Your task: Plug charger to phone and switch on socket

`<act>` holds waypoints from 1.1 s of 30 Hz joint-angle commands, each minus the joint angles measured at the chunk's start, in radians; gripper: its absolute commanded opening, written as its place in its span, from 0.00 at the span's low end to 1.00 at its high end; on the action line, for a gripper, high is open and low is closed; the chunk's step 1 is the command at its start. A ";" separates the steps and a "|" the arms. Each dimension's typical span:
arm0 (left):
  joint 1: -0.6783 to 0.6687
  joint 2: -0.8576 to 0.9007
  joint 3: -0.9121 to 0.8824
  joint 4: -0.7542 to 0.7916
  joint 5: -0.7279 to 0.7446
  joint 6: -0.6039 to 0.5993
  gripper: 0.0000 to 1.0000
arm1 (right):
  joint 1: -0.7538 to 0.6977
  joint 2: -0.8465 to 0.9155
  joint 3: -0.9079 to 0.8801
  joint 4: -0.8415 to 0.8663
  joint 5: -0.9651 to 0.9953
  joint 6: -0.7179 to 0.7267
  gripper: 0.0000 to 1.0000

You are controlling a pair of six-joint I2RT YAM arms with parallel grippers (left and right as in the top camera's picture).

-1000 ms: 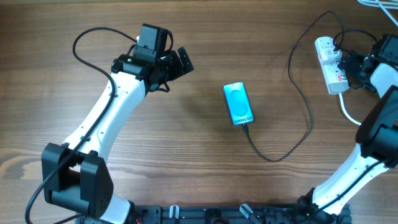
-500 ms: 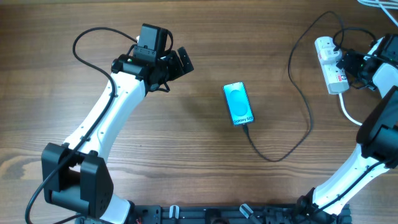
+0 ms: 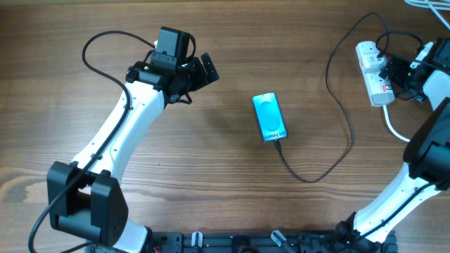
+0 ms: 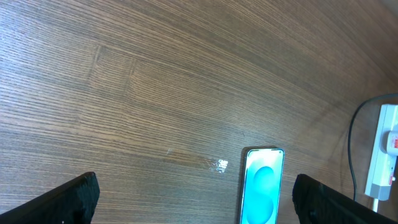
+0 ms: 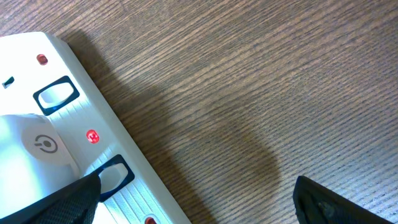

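Note:
The phone (image 3: 270, 117) lies face up mid-table, its teal screen lit; it also shows in the left wrist view (image 4: 263, 186). The charger cable (image 3: 330, 158) runs from the phone's near end, where its tip (image 3: 279, 145) touches the phone, in a loop to the white socket (image 3: 373, 81) at the far right. My left gripper (image 3: 204, 69) is open and empty, left of the phone. My right gripper (image 3: 398, 74) is open beside the socket. In the right wrist view its left finger lies over the socket (image 5: 62, 130) by a switch (image 5: 112, 174); a red light (image 5: 92, 136) glows.
A thick white cord (image 3: 394, 126) leaves the socket toward the near right. A white plug (image 3: 381, 50) sits in the socket's far end. The left arm (image 3: 119, 133) stretches across the left half of the wooden table (image 3: 211, 161).
My right gripper has shifted slightly to the left beside the socket. The left arm, phone and cable have not moved.

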 commanded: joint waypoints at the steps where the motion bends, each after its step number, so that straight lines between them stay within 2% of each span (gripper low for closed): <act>1: 0.006 -0.015 0.001 0.000 -0.017 0.005 1.00 | 0.019 0.030 -0.023 -0.040 -0.019 -0.050 1.00; 6: 0.006 -0.015 0.001 0.000 -0.017 0.005 1.00 | 0.017 0.030 -0.023 -0.047 0.053 -0.050 1.00; 9: 0.006 -0.015 0.001 0.000 -0.017 0.005 1.00 | 0.006 0.013 0.008 -0.068 0.044 0.008 1.00; 19: 0.006 -0.015 0.001 0.000 -0.017 0.005 1.00 | -0.010 -0.216 0.045 -0.088 0.017 0.008 1.00; 30: 0.006 -0.015 0.001 0.000 -0.017 0.005 1.00 | -0.009 -0.216 0.040 -0.262 0.010 -0.017 1.00; 33: 0.006 -0.015 0.001 0.000 -0.017 0.005 1.00 | -0.006 -0.216 0.033 -0.372 -0.011 -0.123 1.00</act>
